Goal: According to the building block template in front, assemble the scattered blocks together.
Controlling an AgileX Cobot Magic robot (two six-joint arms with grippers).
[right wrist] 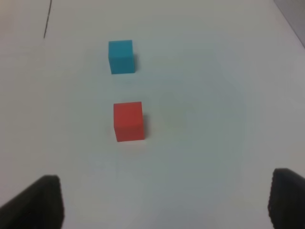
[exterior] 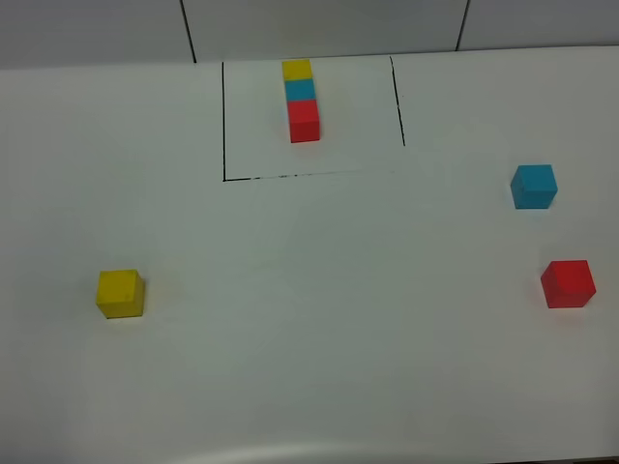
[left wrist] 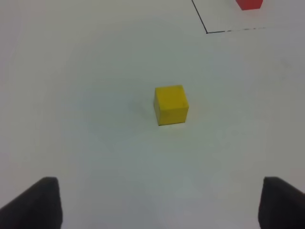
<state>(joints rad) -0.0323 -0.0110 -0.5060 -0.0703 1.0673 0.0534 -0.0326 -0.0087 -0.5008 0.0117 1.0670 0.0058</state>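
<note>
The building block template point(exterior: 302, 100), a yellow, cyan-blue and red row, lies inside a black-lined rectangle at the far middle of the table. Three scattered blocks lie apart: a yellow block point(exterior: 120, 293) point(left wrist: 171, 105) at the left, a cyan-blue block point(exterior: 534, 187) point(right wrist: 121, 57) at the right, and a red block point(exterior: 568, 283) point(right wrist: 128, 121) nearer than it. Neither arm shows in the exterior high view. My left gripper point(left wrist: 157, 202) stands open, short of the yellow block. My right gripper point(right wrist: 162, 205) stands open, short of the red block. Both hold nothing.
The white table point(exterior: 319, 319) ends in a curved near edge point(exterior: 290, 452). A wall with dark seams point(exterior: 189, 29) runs behind the far edge. The rectangle's corner line point(left wrist: 207, 32) and the template's red cube point(left wrist: 249, 4) show in the left wrist view.
</note>
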